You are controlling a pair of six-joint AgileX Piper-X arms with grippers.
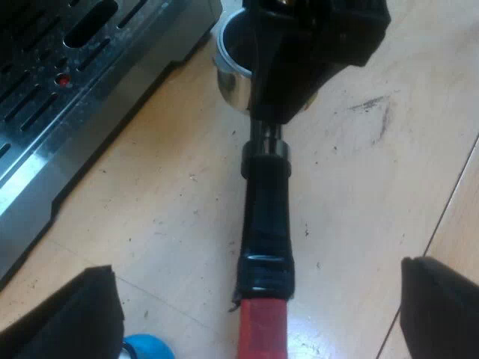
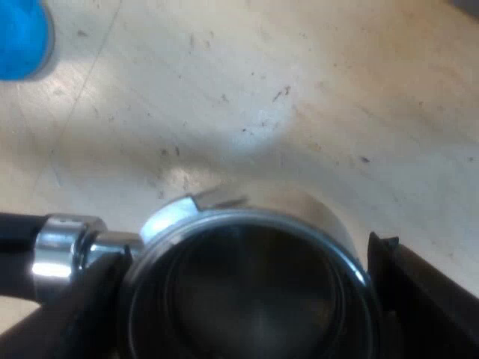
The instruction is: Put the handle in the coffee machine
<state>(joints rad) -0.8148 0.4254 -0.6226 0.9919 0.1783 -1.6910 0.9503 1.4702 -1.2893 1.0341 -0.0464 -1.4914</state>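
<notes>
1. Two black fingers (image 1: pixel 75 318) of my left gripper (image 1: pixel 258 271) stand wide apart and hold nothing. One is on each side of the red end (image 1: pixel 263 330) of the handle, and neither touches it.
2. Close by one of these fingers, near the red end, a blue tamper (image 1: pixel 150 348) sits on the wooden table (image 1: pixel 172 224).
3. From the red end the dark handle (image 1: pixel 266 217) of the metal holder (image 2: pixel 67 243) runs straight away from the left wrist to a shiny collar and the round basket (image 2: pixel 254 292). The holder is loose over the table, not in the machine. I cannot tell whether it rests on the wood or is raised off it.
4. My right gripper (image 2: pixel 243 258) is clamped on the basket. One finger (image 2: pixel 419 299) presses the rim on one side, and the other sits against the opposite side, under the collar. The basket's dark inside faces the right wrist.
5. Beyond the basket in the right wrist view, the tamper stands well apart on bare wood.
6. Farthest from the left wrist, the espresso machine (image 1: pixel 112 127) shows its slotted drip tray (image 1: pixel 52 90), with a corner just beside the basket.
</notes>
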